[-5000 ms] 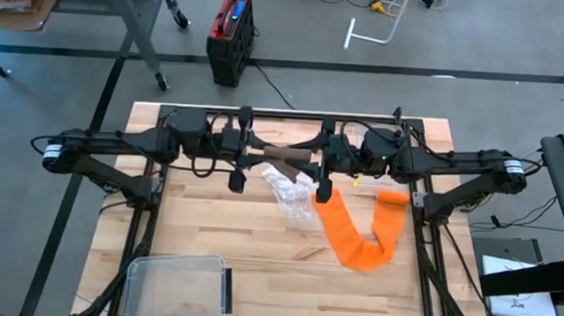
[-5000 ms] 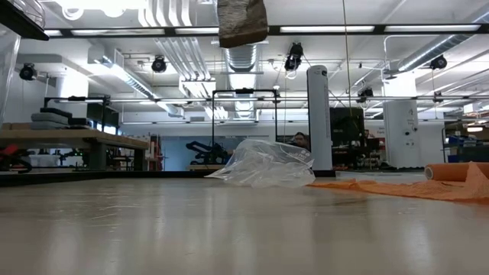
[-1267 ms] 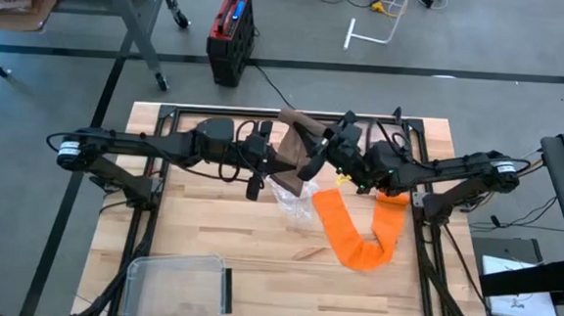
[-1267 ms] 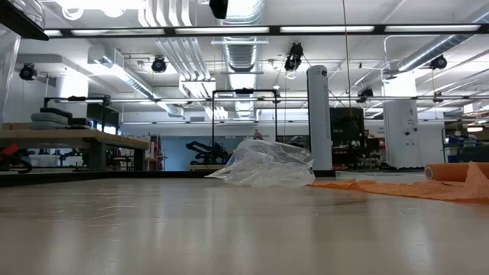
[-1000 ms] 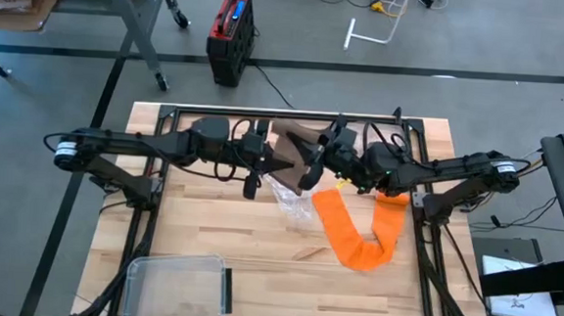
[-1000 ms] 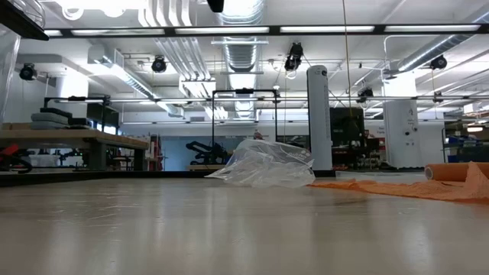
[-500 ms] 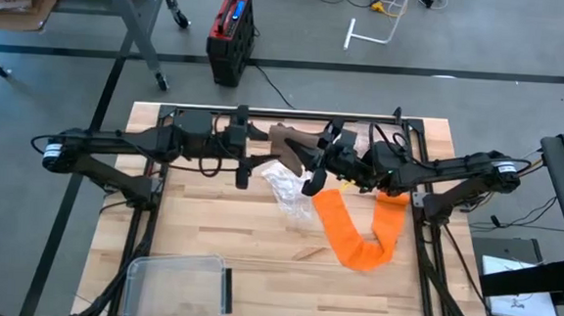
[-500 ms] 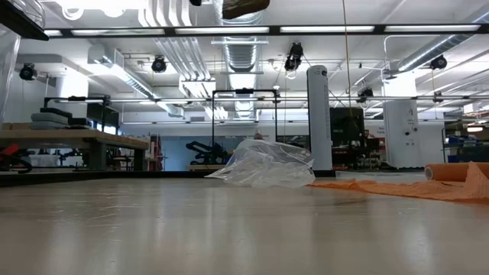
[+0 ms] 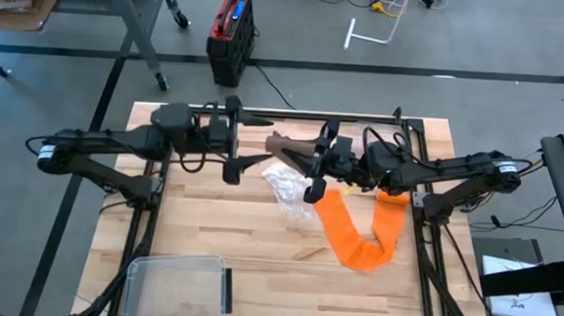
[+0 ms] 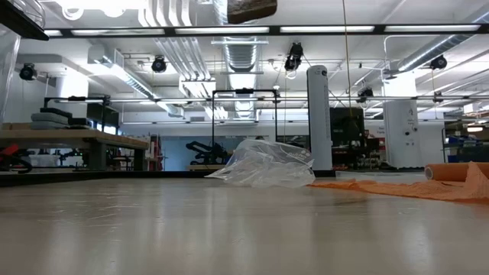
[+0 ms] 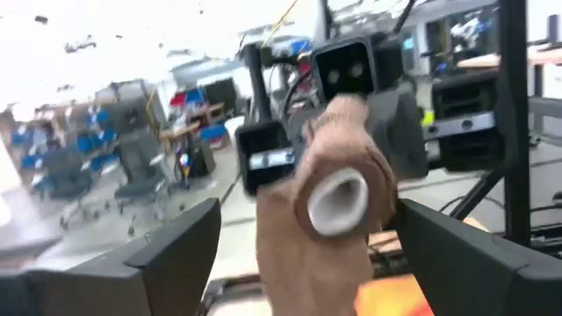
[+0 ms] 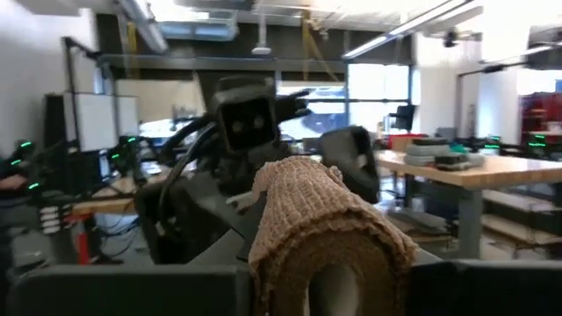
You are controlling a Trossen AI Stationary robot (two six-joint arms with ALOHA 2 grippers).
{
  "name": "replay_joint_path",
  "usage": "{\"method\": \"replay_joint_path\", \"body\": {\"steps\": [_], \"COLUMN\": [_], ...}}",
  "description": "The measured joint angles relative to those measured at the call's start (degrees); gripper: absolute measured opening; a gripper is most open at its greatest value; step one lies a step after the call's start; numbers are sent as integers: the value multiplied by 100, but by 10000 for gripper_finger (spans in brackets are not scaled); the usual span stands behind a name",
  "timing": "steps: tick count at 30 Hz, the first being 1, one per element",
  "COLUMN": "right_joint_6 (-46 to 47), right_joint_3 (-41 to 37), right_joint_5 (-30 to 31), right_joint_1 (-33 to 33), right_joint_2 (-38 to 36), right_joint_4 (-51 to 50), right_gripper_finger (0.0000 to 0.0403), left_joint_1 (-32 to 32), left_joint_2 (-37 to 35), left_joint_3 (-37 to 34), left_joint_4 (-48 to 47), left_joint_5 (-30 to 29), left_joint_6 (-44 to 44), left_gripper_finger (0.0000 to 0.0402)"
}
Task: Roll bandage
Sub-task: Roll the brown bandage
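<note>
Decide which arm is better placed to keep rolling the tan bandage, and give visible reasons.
Right, probably. The right gripper holds the tan bandage roll above the table, while the left gripper sits apart, fingers open and empty.

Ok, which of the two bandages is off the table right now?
The tan bandage roll, held up in the air by the right gripper. The orange bandage lies unrolled in a loop on the table, beside the clear plastic wrapper.

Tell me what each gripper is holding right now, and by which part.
The right gripper holds the brown bandage roll by one end, in the air. The left gripper is open, holding nothing.
</note>
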Motion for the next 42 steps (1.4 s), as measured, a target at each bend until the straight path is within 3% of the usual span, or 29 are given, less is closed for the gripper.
{"method": "replay_joint_path", "body": {"steps": [9, 14, 19, 24, 33, 42], "right_joint_6": [1, -15, -18, 571, 2693, 4039], "right_joint_3": [0, 0, 2, 13, -2, -2], "right_joint_5": [-135, -135, -125, -166, -705, -1023], "right_joint_1": [0, 0, -2, -2, -7, -299], "right_joint_2": [2, 7, 7, 4, -216, -363], "right_joint_4": [-126, -129, -209, -370, -921, -1285], "right_gripper_finger": [73, 67, 89, 127, 229, 305], "left_joint_1": [-2, 0, -2, -4, -2, 9], "left_joint_2": [252, 368, 353, 243, 18, -56], "left_joint_3": [-2, -2, -2, -11, -9, 0], "left_joint_4": [477, 523, 497, 342, -74, -437], "left_joint_5": [356, 395, 414, 434, 455, 850], "left_joint_6": [542, 383, 233, 145, 90, 413], "left_gripper_finger": [302, 260, 153, 33, 71, 43]}}
